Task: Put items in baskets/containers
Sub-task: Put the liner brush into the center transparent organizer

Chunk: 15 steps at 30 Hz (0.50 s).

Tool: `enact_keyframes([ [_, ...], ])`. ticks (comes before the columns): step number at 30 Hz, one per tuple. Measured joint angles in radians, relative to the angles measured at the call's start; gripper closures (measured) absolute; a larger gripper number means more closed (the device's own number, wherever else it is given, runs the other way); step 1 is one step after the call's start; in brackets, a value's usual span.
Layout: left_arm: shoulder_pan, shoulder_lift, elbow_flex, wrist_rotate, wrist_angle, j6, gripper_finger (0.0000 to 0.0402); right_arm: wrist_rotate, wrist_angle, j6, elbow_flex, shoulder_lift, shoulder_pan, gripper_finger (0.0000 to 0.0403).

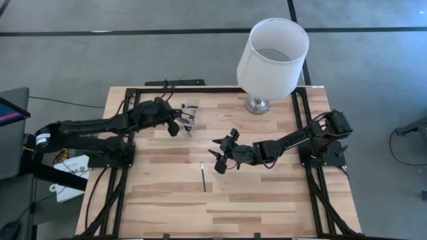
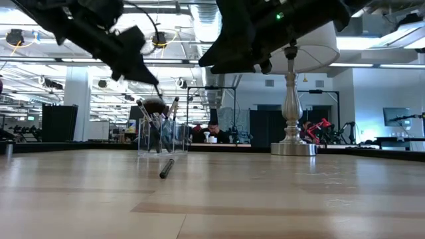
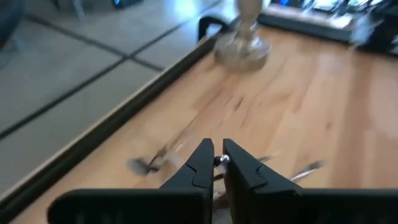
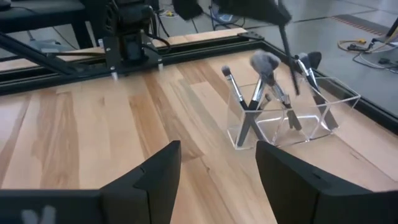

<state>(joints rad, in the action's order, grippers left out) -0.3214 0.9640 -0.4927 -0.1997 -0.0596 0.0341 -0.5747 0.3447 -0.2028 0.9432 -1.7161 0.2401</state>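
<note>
Your left gripper (image 1: 179, 124) hangs over the clear holder (image 4: 292, 115) at the far left of the table (image 1: 267, 200), fingers pinched on a thin brush (image 4: 287, 43) angled down toward it. The holder already has several brushes (image 4: 264, 84) standing in it. Your right gripper (image 1: 223, 155) hovers mid-table, fingers apart and empty. One more brush (image 1: 203, 175) lies flat on the wood just near-left of it. The lamp (image 1: 272, 57) stands at the far edge

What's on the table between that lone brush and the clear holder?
Nothing: in the high view, only bare wood separates the lone brush from the clear holder.
</note>
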Motion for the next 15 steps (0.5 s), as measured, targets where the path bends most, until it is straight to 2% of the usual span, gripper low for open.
enact_keyframes([
  [8, -0.088, 0.165, 0.0, 0.029, -0.024, -0.001, 0.0378, 0.002, 0.0, -0.026, 0.0, 0.0, 0.0, 0.0214],
  [15, -0.102, 0.228, 0.0, 0.029, -0.053, -0.004, 0.0361, 0.003, 0.009, -0.066, 0.0, -0.008, 0.0, 0.0216],
])
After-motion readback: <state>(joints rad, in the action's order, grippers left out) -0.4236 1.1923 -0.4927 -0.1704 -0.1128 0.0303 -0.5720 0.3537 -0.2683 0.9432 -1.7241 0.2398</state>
